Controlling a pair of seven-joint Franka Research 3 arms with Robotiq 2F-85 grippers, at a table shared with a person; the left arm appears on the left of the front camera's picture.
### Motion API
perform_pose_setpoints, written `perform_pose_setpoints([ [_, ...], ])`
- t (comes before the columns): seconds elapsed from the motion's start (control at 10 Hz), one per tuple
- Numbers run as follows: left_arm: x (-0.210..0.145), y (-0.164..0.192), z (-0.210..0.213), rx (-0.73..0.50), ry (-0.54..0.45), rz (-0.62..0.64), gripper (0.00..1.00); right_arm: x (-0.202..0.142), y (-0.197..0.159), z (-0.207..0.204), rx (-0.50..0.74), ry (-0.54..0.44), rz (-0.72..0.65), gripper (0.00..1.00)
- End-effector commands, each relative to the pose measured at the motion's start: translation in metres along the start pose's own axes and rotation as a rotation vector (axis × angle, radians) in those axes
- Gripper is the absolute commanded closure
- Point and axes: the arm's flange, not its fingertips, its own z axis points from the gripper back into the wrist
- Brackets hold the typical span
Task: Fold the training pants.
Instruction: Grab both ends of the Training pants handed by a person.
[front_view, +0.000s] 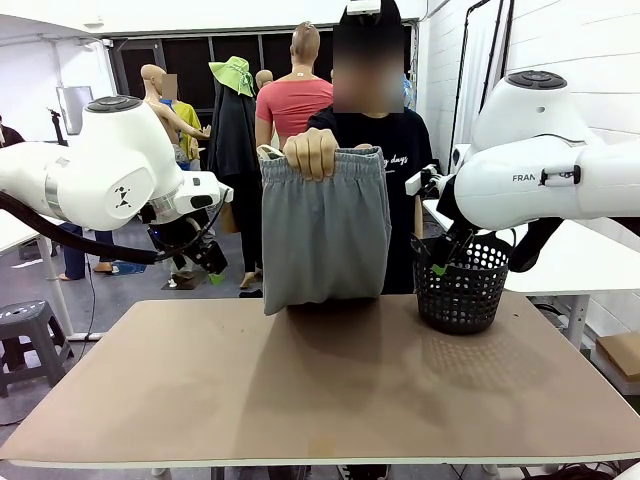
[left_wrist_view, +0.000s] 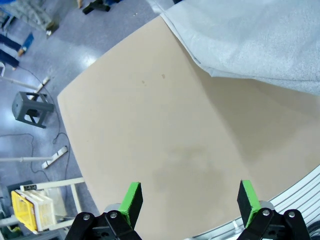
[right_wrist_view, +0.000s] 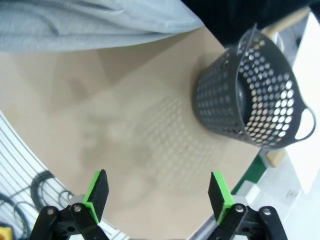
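Observation:
A person at the far side holds the light grey training pants (front_view: 325, 235) up by the gathered waistband in one hand (front_view: 312, 153); the cloth hangs down with its lower edge at the table's far edge. The pants' fabric also fills the upper right of the left wrist view (left_wrist_view: 255, 40) and the top of the right wrist view (right_wrist_view: 90, 20). My left gripper (front_view: 208, 264) hovers left of the pants, above the table's far left; its jaws stand open (left_wrist_view: 190, 200) with nothing between them. My right gripper (front_view: 440, 262) hangs by the basket, open (right_wrist_view: 159, 196) and empty.
A black mesh basket (front_view: 463, 285) stands at the table's far right, close to my right gripper, also seen in the right wrist view (right_wrist_view: 250, 100). The brown tabletop (front_view: 320, 390) lies bare in front. A grey stool (front_view: 30, 330) stands on the floor to the left.

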Motion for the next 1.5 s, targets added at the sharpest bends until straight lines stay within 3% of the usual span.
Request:
perform_pose_setpoints([
  [0.0, -0.004, 0.011, 0.009, 0.052, 0.034, -0.186, 0.00, -0.008, -0.012, 0.001, -0.022, 0.008, 0.212, 0.00],
  [0.4, 0.002, 0.022, 0.010, 0.061, 0.106, -0.541, 0.00, -0.010, -0.028, 0.003, -0.049, 0.032, 0.522, 0.00],
  [0.6, 0.006, 0.022, 0.008, -0.041, 0.136, -0.729, 0.00, -0.010, -0.030, 0.002, -0.030, 0.070, 0.639, 0.00],
  [0.7, 0.008, 0.020, 0.015, -0.013, 0.160, -0.626, 0.00, -0.010, -0.026, 0.010, -0.095, 0.078, 0.579, 0.00],
  [0.8, 0.001, 0.016, 0.005, 0.015, 0.117, -0.628, 0.00, -0.013, -0.025, 0.000, -0.030, 0.043, 0.578, 0.00],
  [1.1, 0.004, 0.017, 0.007, -0.002, 0.132, -0.650, 0.00, -0.012, -0.025, 0.004, -0.045, 0.048, 0.593, 0.00],
  [1.2, 0.008, 0.032, -0.005, 0.028, 0.137, -0.738, 0.00, -0.009, -0.035, -0.010, -0.046, 0.011, 0.629, 0.00],
  [1.4, 0.012, 0.040, -0.017, -0.009, 0.008, -0.925, 0.00, -0.011, -0.043, -0.027, -0.001, -0.094, 0.687, 0.00],
])
